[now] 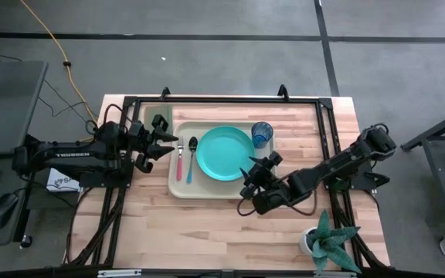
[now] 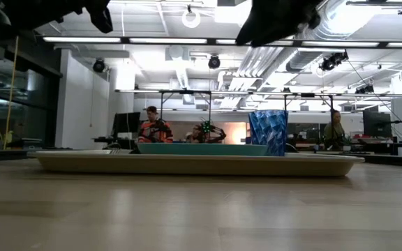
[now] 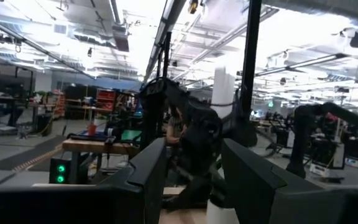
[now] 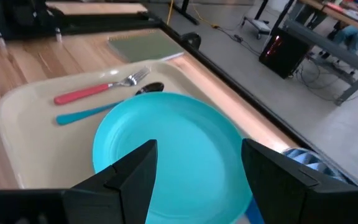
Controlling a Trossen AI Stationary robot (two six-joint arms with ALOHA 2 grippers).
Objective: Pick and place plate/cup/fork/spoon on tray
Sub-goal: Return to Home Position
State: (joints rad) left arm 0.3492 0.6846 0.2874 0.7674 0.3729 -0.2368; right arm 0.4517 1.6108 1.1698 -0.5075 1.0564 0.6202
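Observation:
The beige tray [image 1: 207, 186] lies at the table's middle. On it rest the teal plate [image 1: 225, 153], also in the right wrist view [image 4: 166, 143], the blue cup [image 1: 262, 134] at the far right corner, the pink-handled fork [image 1: 179, 159] and the blue-handled spoon [image 1: 191, 161] at the left. My left gripper [image 1: 163, 143] is open and empty above the tray's left edge. My right gripper [image 1: 255, 171] is open and empty above the tray's near right part, beside the plate.
An olive-green flat rectangle [image 1: 154, 116] lies at the far left beside the tray. A potted plant [image 1: 329, 241] stands at the near right. A black frame [image 1: 230, 100] borders the table's far side. People show in the room behind.

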